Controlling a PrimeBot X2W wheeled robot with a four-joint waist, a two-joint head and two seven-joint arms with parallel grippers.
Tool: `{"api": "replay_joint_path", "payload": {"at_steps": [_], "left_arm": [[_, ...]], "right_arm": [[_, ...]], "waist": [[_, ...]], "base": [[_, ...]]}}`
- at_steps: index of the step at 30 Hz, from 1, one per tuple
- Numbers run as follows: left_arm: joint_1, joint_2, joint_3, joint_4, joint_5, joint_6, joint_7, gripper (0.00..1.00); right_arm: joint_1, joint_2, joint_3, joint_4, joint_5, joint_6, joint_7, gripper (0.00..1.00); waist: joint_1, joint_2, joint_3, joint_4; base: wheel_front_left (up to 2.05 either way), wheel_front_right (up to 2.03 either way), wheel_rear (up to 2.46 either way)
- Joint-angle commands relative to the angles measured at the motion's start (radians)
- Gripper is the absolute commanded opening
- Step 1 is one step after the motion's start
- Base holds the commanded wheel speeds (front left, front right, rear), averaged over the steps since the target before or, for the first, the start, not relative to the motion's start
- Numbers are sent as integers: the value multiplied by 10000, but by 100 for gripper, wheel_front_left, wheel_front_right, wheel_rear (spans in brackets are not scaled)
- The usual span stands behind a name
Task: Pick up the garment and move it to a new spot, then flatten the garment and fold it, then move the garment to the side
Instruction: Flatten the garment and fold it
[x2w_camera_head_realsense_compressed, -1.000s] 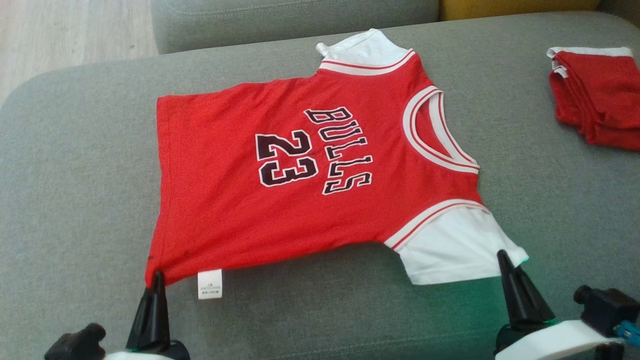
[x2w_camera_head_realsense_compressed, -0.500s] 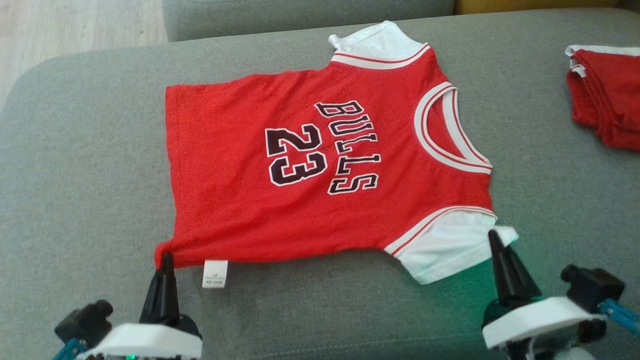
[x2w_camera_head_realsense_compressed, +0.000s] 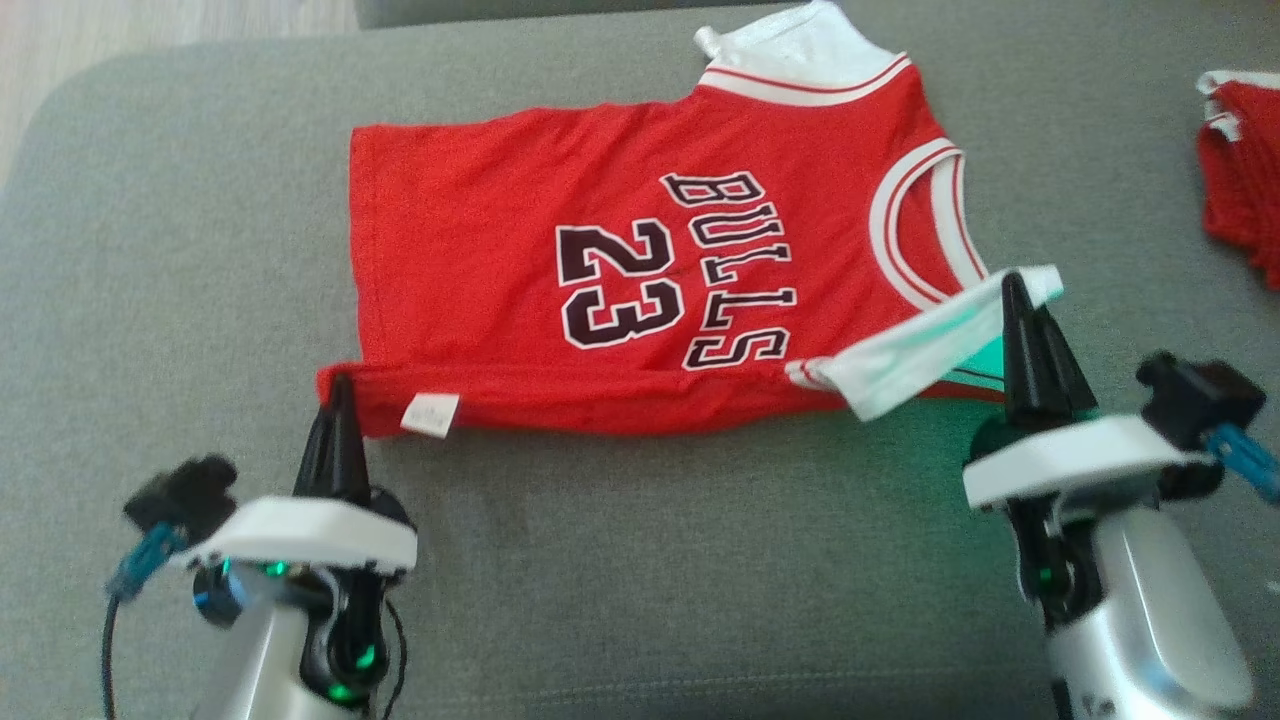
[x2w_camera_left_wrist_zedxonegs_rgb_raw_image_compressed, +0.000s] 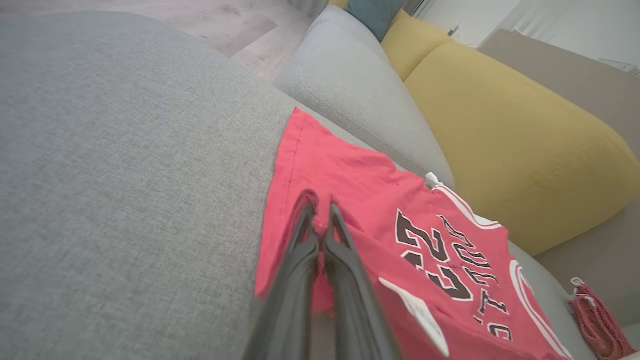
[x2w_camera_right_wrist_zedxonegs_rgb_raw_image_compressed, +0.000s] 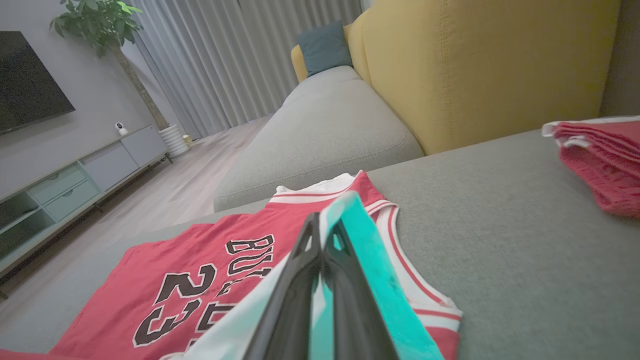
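Jersey: red, number 23, spread on the grey sofa, near edge lifted.
Left claw: closed on the hem corner.
Right claw: closed on the white sleeve, raised.
Red cloth: far right, apart.

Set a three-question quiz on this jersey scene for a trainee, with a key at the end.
1. True or false: the left gripper is shut on a bottom hem corner of the red jersey.
2. What does the right gripper pinch? A) the jersey's white sleeve; B) the jersey's neckline; C) nothing, it is open.
3. Fill in: the number printed on the jersey is ___.

Key: 1 true; 2 A; 3 23.
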Motion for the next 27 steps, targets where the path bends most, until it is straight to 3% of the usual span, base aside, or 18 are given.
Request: {"api": "replay_joint_path", "payload": {"at_steps": [1,18,22,23,24,25,26,27], "left_arm": [[-564,53,251,-47,162,39,47,0],[-2654,33,-123,2372,403,-247,-183,0],[-2783,22,-301,2460,485,-316,-224,34],[-2791,20,-355,2439,523,-331,-232,47],[-2788,18,-406,2404,567,-336,-238,74],[-2788,18,-406,2404,567,-336,-238,74],[-2775,17,-452,2358,598,-339,-243,98],[-2758,15,-502,2297,624,-349,-248,100]], "right_arm": [[-621,-32,205,30,-101,65,-159,0],[-4175,-29,211,4732,-557,65,-1244,0],[-4777,-29,31,5741,-765,65,-1314,0],[-4929,-31,-55,5994,-852,65,-1331,0],[-5076,-37,-151,6244,-962,65,-1348,0],[-5076,-37,-151,6244,-962,65,-1348,0],[-5226,-45,-260,6481,-1048,65,-1367,0],[-5368,-61,-379,6715,-1133,65,-1386,0]], "waist": [[1,0,206,128],[1,0,1213,520],[1,0,1274,653],[1,0,1282,699],[1,0,1286,744],[1,0,1286,744],[1,0,1291,792],[1,0,1292,848]], "base": [[0,0,0],[0,0,0],[0,0,0],[0,0,0],[0,0,0],[0,0,0],[0,0,0],[0,0,0]]}}
